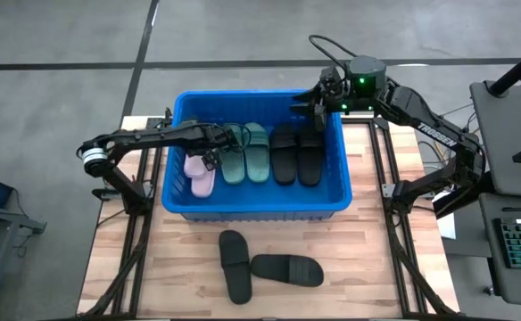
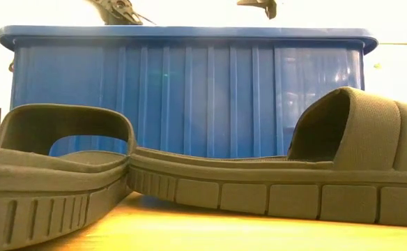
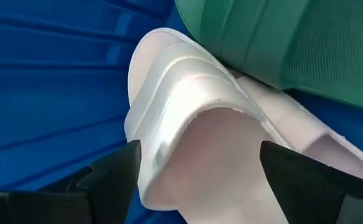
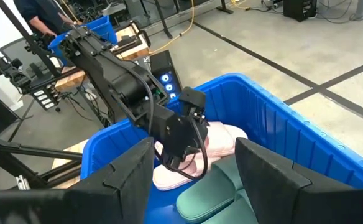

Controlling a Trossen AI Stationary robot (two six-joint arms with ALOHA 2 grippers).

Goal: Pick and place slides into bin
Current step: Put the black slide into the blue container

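Slides: six sat in the bin point(image 1: 332, 192), pink pair point(image 1: 199, 175) against the left wall, green pair point(image 1: 245, 153) beside it, black pair point(image 1: 296, 154) on the right; two more black slides point(image 1: 265, 266) lay on the counter point(image 1: 368, 267) in front of the bin, touching at the ends. Left end effector point(image 1: 212, 152) hung over the pink slide point(image 3: 188, 130), fingers point(image 3: 116, 177) spread either side of the strap, not pinching it. Right end effector point(image 1: 317, 107) hovered over the bin's back right corner, fingers spread, empty. Judgement: release step; lift straight up so the fingers clear the strap without dragging the slide, then go for the counter pair.
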